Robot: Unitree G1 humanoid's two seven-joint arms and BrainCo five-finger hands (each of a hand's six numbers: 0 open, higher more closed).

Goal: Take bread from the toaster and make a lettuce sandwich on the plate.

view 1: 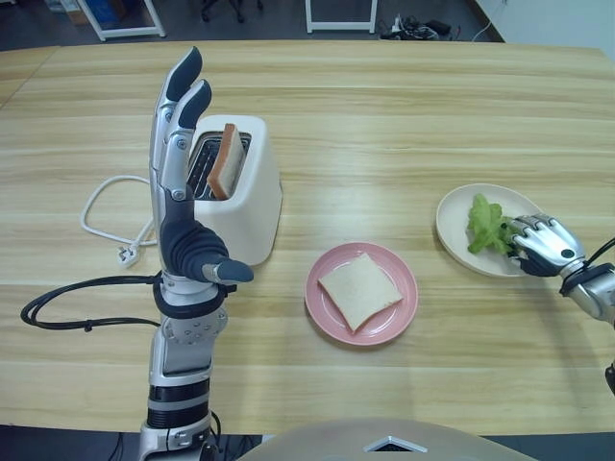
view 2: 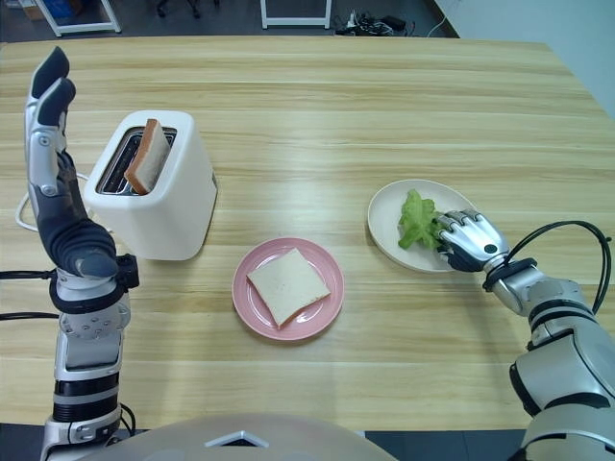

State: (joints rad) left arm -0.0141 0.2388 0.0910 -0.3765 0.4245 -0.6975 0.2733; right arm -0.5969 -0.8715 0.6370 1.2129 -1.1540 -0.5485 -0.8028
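The left hand stands upright just left of the toaster. Its fingers are stretched straight up, the thumb juts toward the toaster, and it is released and holds nothing. The single white toaster sits on the table, with its white cord looped out to the left. There are two slices of bread. One slice sticks up tilted from the toaster slot, and the other slice lies flat on the pink plate near the middle of the table. There are two plates. On the cream plate farther right lies one piece of lettuce. The right hand rests knuckles-up over that plate's right edge, touching the lettuce. Whether it grips the leaf cannot be told.
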